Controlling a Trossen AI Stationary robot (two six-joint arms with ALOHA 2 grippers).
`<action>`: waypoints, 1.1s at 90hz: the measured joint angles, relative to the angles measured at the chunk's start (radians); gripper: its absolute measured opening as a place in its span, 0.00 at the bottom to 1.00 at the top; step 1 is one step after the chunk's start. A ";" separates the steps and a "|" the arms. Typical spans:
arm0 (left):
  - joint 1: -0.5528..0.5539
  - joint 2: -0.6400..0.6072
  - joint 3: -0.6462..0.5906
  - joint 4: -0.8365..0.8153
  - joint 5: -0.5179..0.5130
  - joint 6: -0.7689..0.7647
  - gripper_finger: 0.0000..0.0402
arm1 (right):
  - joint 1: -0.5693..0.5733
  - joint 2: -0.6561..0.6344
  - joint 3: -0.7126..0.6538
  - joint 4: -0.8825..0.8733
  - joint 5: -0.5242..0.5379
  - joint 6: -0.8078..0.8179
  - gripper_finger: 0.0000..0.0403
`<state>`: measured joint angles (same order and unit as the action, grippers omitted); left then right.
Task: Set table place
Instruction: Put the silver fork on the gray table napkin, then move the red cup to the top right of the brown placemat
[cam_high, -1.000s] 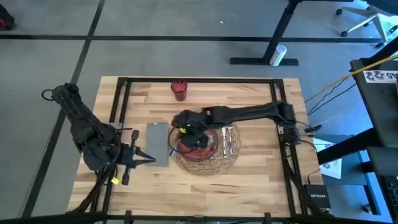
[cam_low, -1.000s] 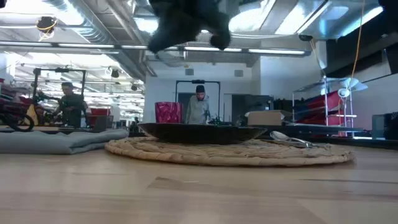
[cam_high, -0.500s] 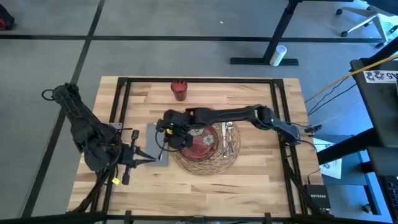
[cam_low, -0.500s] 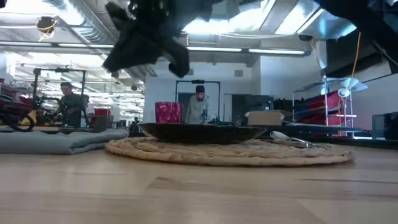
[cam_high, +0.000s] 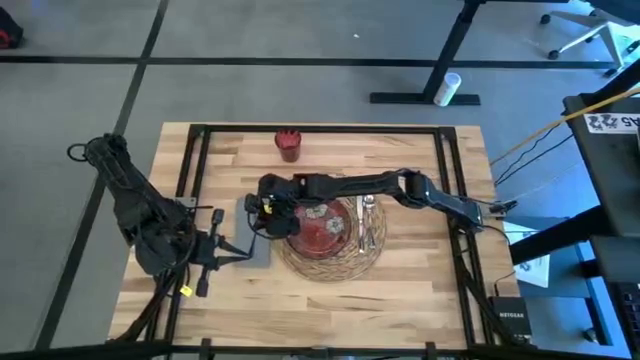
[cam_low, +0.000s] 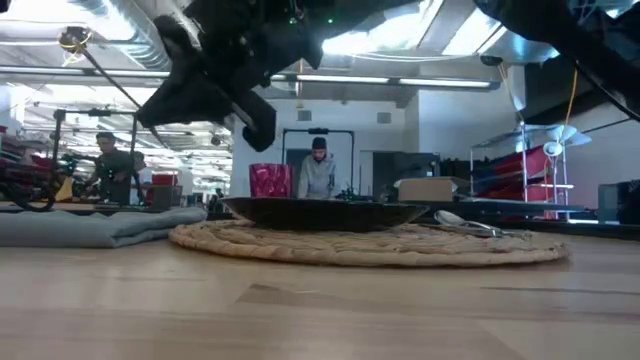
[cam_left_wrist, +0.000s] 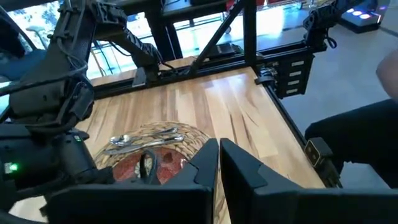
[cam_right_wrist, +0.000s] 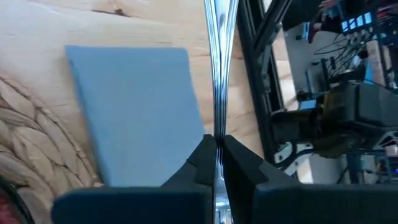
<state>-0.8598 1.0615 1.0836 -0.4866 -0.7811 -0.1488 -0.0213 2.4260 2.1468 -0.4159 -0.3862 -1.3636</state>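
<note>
R arm stretched across table from right edge, elbow low, wrist w/ right gripper (cam_high: 262, 205) up above the surface, fingers (cam_right_wrist: 202, 163) pinched tight on a thin silver utensil handle (cam_right_wrist: 219, 74), prob. a fork. L arm folded at left edge; left gripper (cam_left_wrist: 219, 163) fingers nearly together, holding nothing.

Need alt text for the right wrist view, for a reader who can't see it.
The right gripper fingers are shut on a slim silver cutlery piece, held above the table beside the gray napkin. The woven mat's edge shows at one side, and the left arm sits beyond the table frame.
</note>
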 joint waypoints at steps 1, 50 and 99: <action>0.000 0.000 0.000 0.000 0.000 0.000 0.00 | 0.000 0.000 0.000 0.004 0.000 0.000 0.00; 0.011 0.000 0.000 -0.006 0.000 -0.025 0.00 | 0.000 0.000 -0.001 0.047 0.027 0.028 0.27; -0.003 0.015 0.000 -0.105 -0.025 -0.155 0.00 | 0.003 -0.003 0.184 -0.420 0.171 0.027 0.29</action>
<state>-0.8628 1.0767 1.0832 -0.5919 -0.8062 -0.3038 -0.0182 2.4226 2.3308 -0.8364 -0.2156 -1.3361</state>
